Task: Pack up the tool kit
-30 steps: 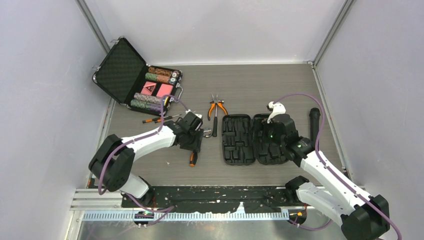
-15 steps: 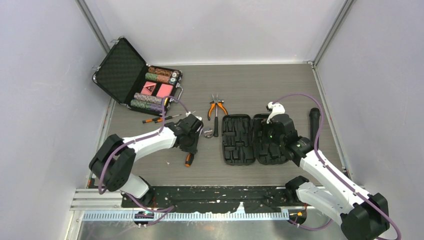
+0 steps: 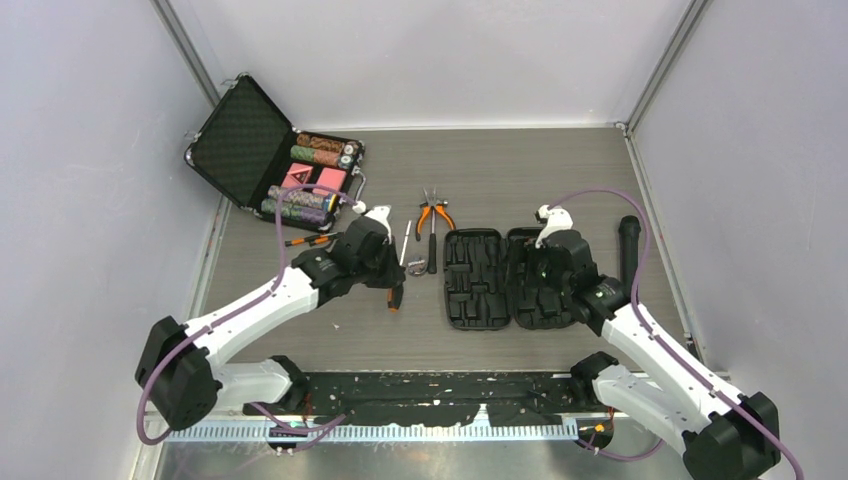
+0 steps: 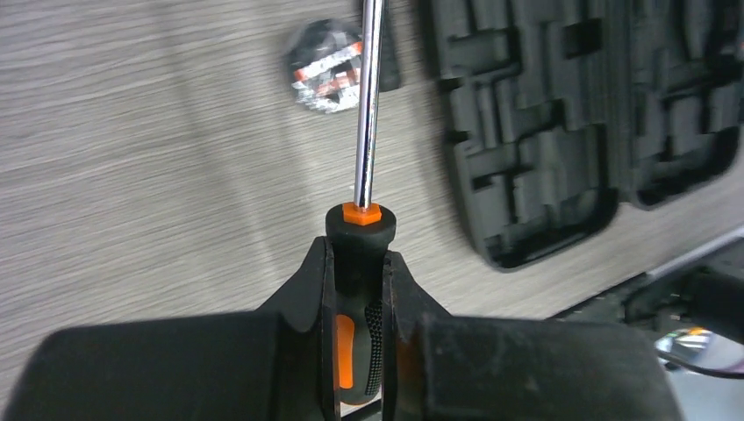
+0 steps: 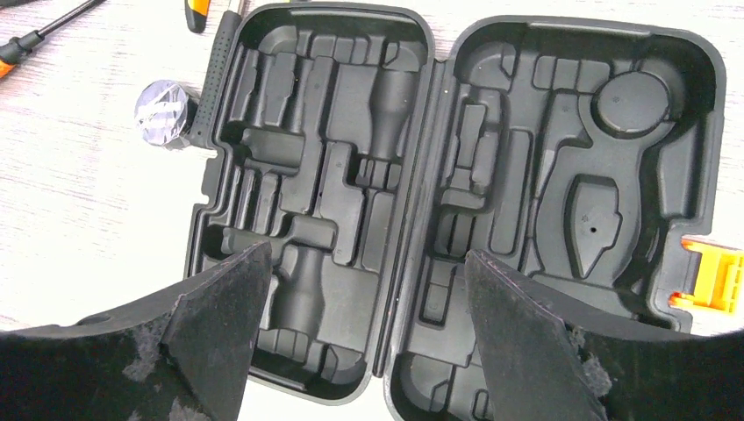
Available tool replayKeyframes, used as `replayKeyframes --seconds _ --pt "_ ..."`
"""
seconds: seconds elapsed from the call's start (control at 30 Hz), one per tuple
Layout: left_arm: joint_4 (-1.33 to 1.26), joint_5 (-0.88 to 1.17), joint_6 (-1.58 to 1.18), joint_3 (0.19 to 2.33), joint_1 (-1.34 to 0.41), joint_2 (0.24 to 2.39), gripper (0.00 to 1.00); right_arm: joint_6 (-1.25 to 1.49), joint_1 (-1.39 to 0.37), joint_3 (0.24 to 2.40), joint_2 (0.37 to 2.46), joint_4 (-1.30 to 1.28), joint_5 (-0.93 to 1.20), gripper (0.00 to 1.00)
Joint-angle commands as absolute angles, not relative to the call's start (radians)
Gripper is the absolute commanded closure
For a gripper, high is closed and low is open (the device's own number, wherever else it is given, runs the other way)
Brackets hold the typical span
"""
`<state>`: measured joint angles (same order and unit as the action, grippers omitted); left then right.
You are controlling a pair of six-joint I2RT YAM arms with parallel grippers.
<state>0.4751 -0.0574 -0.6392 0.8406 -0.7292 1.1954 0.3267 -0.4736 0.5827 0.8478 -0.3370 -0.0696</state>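
The tool kit case (image 3: 478, 280) lies open and flat on the table, its moulded slots empty, and it fills the right wrist view (image 5: 351, 175) with its orange latch (image 5: 715, 276) at the right. My left gripper (image 3: 388, 272) is shut on an orange-and-black screwdriver (image 3: 396, 296) just left of the case. In the left wrist view the handle (image 4: 360, 232) sits between the jaws and the steel shaft (image 4: 368, 96) points away. My right gripper (image 3: 545, 282) hovers open and empty over the case, with its fingers (image 5: 224, 303) spread wide.
Orange pliers (image 3: 432, 213), a black ribbed handle (image 3: 431, 256) and a small tape roll (image 3: 415, 268) lie between the left gripper and the case. A second screwdriver (image 3: 308, 240) lies further left. An open poker-chip briefcase (image 3: 275, 160) stands at the back left. A black cylinder (image 3: 628, 245) lies right of the case.
My left arm has swung and carried the screwdriver a little right and farther from the near edge. The right arm has hardly moved.
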Motion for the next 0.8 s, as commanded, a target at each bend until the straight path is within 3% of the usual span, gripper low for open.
replayKeyframes --seconds 0.0,0.4,0.77 --pt "0.281 -0.005 -0.769 0.925 -0.803 1.255 1.00 0.356 -0.471 0.575 0.812 -0.298 -0.097 0.15" --pt "0.039 0.058 -0.951 1.123 -0.931 1.611 1.00 0.346 -0.470 0.574 0.703 -0.360 -0.153 0.15" --pt "-0.094 0.066 -1.072 1.123 -0.953 1.778 0.95 0.337 -0.470 0.579 0.686 -0.403 -0.135 0.15"
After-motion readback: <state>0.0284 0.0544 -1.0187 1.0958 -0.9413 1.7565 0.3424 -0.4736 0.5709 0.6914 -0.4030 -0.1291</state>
